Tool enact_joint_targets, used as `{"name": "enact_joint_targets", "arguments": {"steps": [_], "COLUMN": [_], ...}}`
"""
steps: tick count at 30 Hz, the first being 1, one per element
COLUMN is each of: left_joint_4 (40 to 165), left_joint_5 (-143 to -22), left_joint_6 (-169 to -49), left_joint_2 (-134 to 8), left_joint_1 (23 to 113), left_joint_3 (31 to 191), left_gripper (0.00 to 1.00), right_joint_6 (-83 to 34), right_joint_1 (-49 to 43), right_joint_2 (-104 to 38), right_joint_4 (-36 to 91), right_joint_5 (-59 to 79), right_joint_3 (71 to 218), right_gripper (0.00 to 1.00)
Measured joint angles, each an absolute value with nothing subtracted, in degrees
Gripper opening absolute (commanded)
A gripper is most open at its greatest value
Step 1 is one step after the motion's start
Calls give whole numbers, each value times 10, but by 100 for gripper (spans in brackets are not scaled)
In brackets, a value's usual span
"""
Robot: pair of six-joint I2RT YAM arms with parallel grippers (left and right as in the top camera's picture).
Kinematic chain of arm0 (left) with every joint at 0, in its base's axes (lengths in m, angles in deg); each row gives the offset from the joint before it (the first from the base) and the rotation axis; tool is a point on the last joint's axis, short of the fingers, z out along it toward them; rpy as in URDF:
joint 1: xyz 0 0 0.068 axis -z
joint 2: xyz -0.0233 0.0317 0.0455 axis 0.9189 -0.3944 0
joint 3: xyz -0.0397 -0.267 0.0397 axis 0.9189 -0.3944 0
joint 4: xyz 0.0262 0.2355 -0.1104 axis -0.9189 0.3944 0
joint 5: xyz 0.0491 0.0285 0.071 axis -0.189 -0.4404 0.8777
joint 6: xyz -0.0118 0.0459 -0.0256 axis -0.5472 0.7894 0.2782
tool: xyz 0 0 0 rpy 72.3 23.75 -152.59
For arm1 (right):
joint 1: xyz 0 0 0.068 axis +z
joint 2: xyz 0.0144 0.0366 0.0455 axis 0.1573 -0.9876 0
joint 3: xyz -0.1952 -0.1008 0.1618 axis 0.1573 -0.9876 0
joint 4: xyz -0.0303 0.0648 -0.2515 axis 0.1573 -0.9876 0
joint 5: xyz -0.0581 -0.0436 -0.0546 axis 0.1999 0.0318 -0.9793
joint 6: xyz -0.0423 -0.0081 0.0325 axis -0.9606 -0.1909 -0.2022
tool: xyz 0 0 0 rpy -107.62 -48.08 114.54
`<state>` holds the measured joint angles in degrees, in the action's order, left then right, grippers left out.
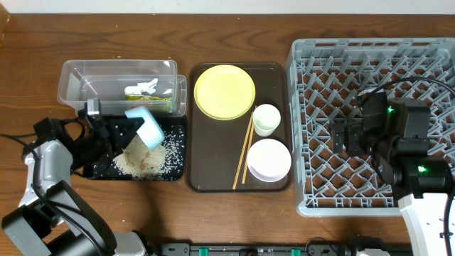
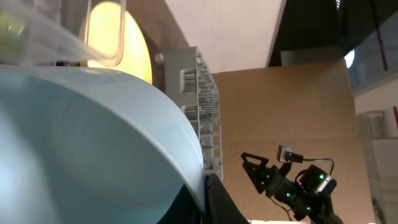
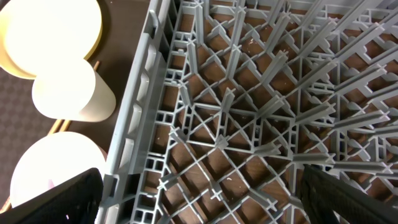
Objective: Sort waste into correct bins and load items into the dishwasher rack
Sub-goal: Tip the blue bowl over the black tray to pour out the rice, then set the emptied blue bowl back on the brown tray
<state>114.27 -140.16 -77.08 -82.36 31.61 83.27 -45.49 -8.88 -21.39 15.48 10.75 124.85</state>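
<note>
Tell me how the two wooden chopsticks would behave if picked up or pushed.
The chopsticks look thin and rigid, so probably light and unbending. They lie flat on the brown tray, so getting under them may be hard. A push might roll them toward the white bowl.

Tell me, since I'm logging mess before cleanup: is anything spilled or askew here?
The light blue bowl is tipped steeply in the left gripper above the black tray, and rice lies heaped and scattered across that tray. It looks like deliberate dumping; I see no grains outside it.
</note>
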Motion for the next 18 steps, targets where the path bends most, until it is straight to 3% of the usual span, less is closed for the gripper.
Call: {"name": "enact_joint_targets", "arguments": {"steps": [12,18], "left_joint_4": [1144,1143], "left_joint_5": [-1416,-1358], "left_joint_6": [-797,-801], "left_joint_2": [-823,-789], "left_joint_1": [323,412], "left_joint_3": [833,833], "left_gripper": [6,6], "right_joint_6": [-455,-455], "right_joint_1": [-89,-89], "right_joint_2": [-214,-214], "right_joint_4": [155,157], "right_joint_5": [107,107], "right_joint_3": [1248,1248], "right_gripper": [99,99]}}
